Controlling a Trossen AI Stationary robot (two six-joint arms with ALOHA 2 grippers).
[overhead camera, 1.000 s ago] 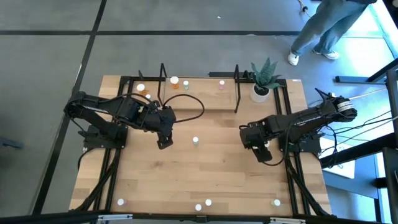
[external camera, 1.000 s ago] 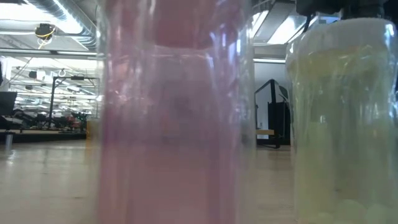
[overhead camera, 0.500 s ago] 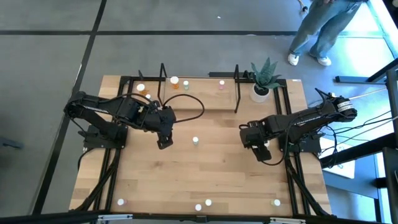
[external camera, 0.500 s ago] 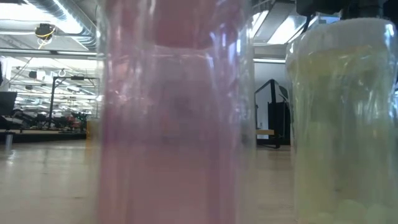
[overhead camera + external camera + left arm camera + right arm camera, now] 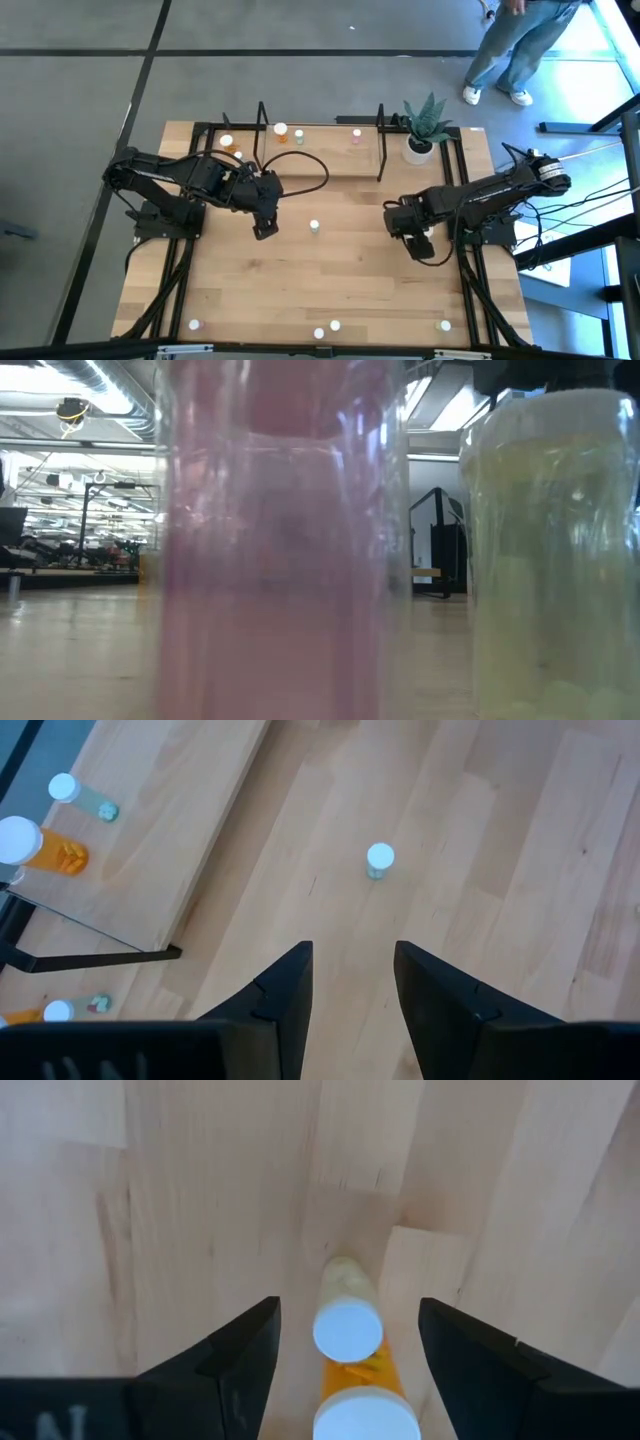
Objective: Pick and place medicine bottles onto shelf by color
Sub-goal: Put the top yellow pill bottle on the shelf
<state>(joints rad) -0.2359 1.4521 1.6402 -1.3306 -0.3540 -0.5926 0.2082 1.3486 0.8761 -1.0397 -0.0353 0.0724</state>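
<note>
Right hand low over the worktop (image 5: 330, 285), left hand high above it, neither holding a bottle.

My right hand (image 5: 345, 1342) sits at the right side of the worktop with its fingers spread wide, and between them I see two white-capped bottles, the nearer one orange (image 5: 362, 1378), neither gripped. My left hand (image 5: 352, 982) is left of centre, fingers parted with nothing between them, a small greenish bottle (image 5: 379, 860) standing just ahead of it. The shelf (image 5: 320, 140) along the far edge carries an orange bottle (image 5: 282, 131), a pink one (image 5: 357, 134) and others. More bottles stand along the near edge.
</note>
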